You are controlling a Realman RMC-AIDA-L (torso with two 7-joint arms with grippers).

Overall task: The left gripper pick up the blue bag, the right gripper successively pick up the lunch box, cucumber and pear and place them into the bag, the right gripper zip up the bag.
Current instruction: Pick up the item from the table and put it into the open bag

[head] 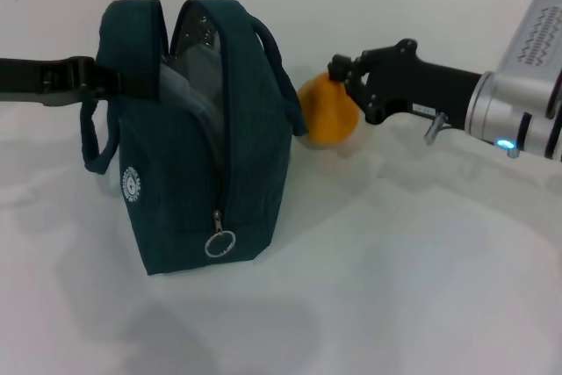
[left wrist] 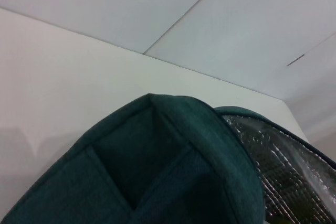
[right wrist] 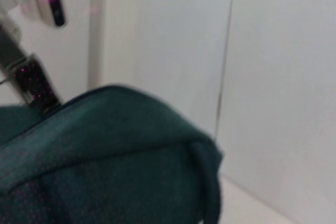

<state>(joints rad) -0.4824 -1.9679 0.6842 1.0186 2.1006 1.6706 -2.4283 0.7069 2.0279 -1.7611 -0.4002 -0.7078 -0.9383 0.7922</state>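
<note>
Seemingly right tool grips pear; left tool grips blue bag.

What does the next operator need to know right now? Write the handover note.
Left gripper: at the blue bag's left side near a handle; its grip is hidden.
Right gripper: shut on the pear, just right of the bag, above the table.
Bag: upright, top unzipped, foil lining showing, zip pull low on the front.
Lunch box and cucumber: not visible; possibly already inside.
Left to do: put the pear into the bag, then zip it.
</note>
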